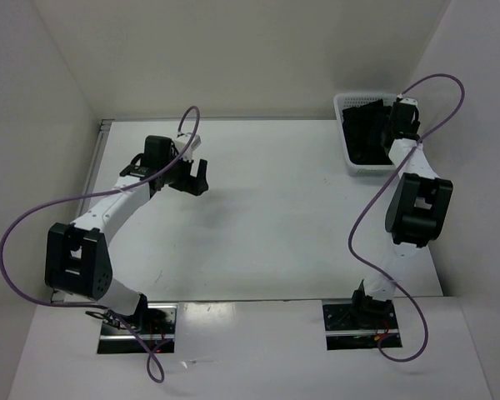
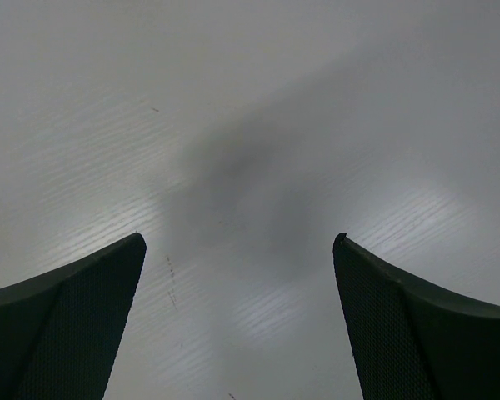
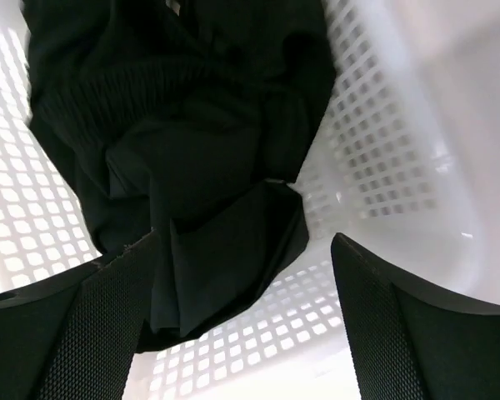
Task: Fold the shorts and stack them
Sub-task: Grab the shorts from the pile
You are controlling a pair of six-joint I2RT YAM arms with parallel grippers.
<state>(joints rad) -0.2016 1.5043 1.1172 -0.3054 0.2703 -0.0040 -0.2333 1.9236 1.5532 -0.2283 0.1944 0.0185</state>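
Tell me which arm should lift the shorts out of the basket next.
Right. The right gripper hangs over the white basket at the far right corner of the table, open jaws either side of the black shorts. The left gripper hovers open over the table, far from the basket.

The shorts are soft, matt black cloth. The basket is glossy white plastic mesh. The surface is smooth, faintly sheened white. The left claw has matt, finely dimpled pads.

Blk shorts crumpled (in basket)
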